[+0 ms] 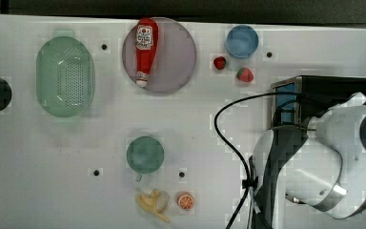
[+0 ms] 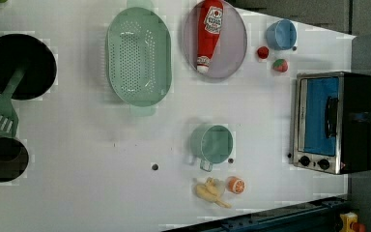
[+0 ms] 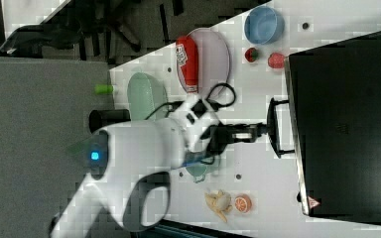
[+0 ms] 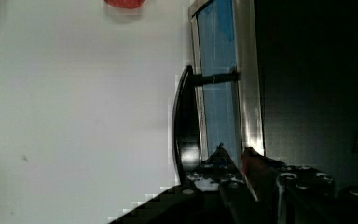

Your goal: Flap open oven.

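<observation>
Gripper: the gripper [image 3: 262, 130] is at the oven's handle [image 3: 273, 127]. In the wrist view the fingers [image 4: 186, 161] sit to the right of the black bar, nearly shut, so it does not look like they are pinching it, and I cannot be sure they touch.

Oven: the oven [image 2: 332, 122] stands on the white table [image 2: 101, 145], at about 3 o'clock in the left view. Its blue glass door [image 2: 321, 116] is shut flat against the silver frame.

Knobs: 2 black knobs [image 2: 314, 162] sit on the front at one end of the door.

How it handles: the oven looks big and heavy, so it should stay put when pulled. The door is hard and has glass, so a slow pull is best.

Where to hold: the black bar handle, near its middle, so the door swings evenly.

What could go wrong: the bar looks smooth, so the fingers might slip off.

Nearby: 2 strawberries [image 2: 272, 59] and a blue bowl [image 2: 281, 35] sit near the oven, clear of the door.
</observation>
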